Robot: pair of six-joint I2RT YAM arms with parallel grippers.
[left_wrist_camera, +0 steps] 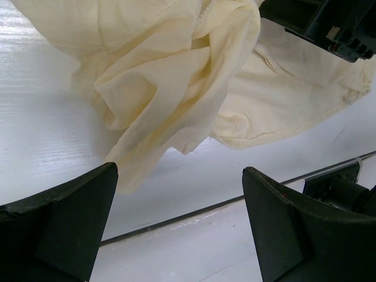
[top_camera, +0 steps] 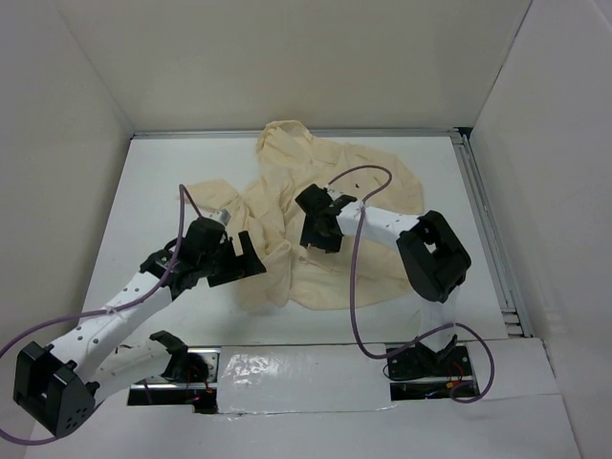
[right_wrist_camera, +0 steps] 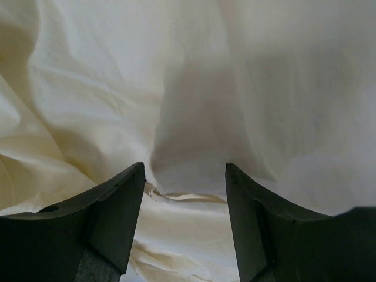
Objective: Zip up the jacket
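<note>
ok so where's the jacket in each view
top external: jacket spread across the centre of the table.
left wrist: upper half, a fold drooping toward centre.
right wrist: fills the whole frame.
shared landmark: right pincer over the jacket's middle; top right corner in left wrist.

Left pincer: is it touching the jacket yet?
Cannot tell. Left wrist view: the jacket corner meets one finger of the left pincer, depth unclear; top view no clearer.

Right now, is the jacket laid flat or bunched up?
Bunched up. The jacket lies crumpled in deep folds on the table, not spread; zipped or not, cannot tell.
</note>
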